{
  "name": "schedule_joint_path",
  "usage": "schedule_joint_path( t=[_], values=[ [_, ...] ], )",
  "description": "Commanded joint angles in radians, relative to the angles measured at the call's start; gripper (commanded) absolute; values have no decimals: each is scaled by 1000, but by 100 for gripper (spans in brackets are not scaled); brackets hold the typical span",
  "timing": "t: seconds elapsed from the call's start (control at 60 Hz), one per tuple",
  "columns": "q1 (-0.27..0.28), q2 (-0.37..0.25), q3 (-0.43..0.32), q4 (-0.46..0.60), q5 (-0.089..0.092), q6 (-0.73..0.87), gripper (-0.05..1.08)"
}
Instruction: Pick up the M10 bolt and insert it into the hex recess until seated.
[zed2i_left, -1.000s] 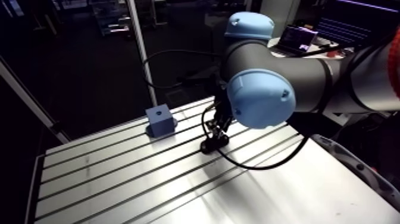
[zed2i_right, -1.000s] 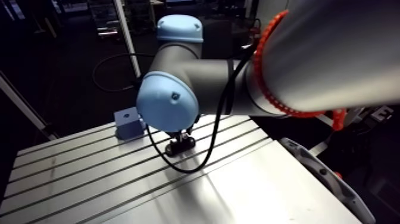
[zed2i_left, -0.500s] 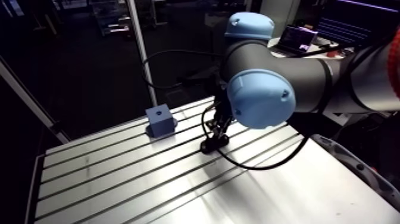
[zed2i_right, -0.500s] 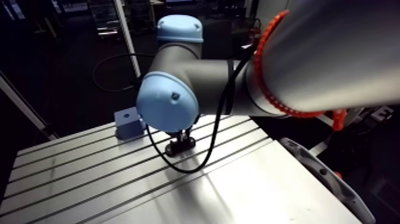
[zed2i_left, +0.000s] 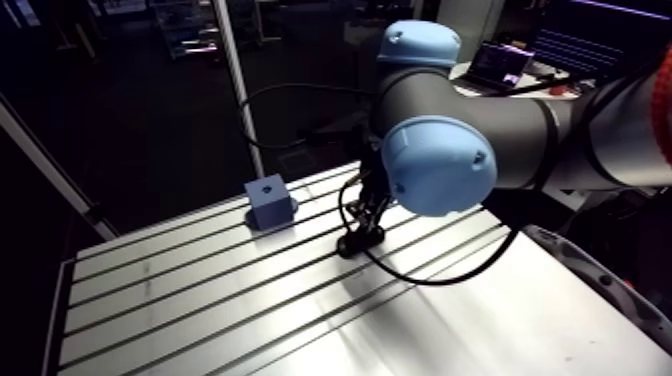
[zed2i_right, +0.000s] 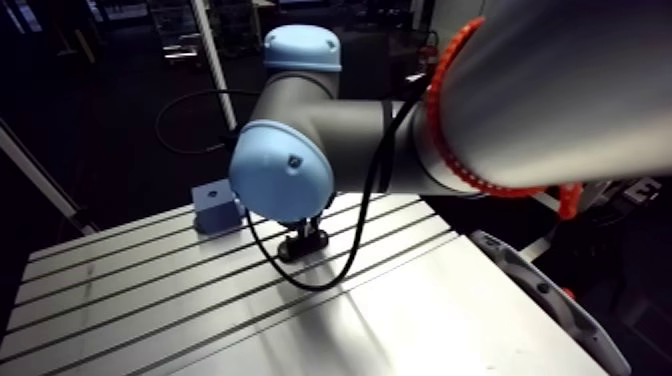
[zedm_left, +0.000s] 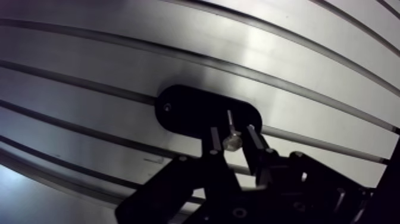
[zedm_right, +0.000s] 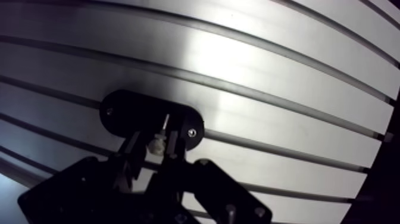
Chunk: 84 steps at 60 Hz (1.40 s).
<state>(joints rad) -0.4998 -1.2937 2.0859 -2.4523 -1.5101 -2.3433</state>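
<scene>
Nothing is changing between the earlier pictures and this one: the arm is staying put and the hand (zedm_left: 231, 131) is staying low over the bench (zedm_left: 178, 47). You are watching a pause at the pick-up point, so the carry has not begun.

In the wrist view the M10 bolt (zedm_left: 231, 141) is sitting between the two fingers (zedm_left: 213, 138), which are closing in tight on either side of its bright head. They appear to be grasping it, with no gap that you can make out. The bolt is standing over a black oval holder (zedm_left: 190, 110) lying flat on the bench, and it does not look lifted out yet.

In the arm view the blue block (zed2i_left: 270, 203) is standing well apart from the hand, further back on the bench. The hex recess (zed2i_left: 267, 187) is showing as a dark spot on its top face. You are seeing nothing in it, so the insertion is still to do.
</scene>
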Motion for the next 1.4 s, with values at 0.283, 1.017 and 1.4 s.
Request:
schedule_joint_path(
  t=[0.283,1.017,1.4],
  values=[
    [0,3,0,0,0,1,67],
    [1,0,-3,0,2,17,73],
    [3,-27,-31,5,9,18,76]
  ],
)
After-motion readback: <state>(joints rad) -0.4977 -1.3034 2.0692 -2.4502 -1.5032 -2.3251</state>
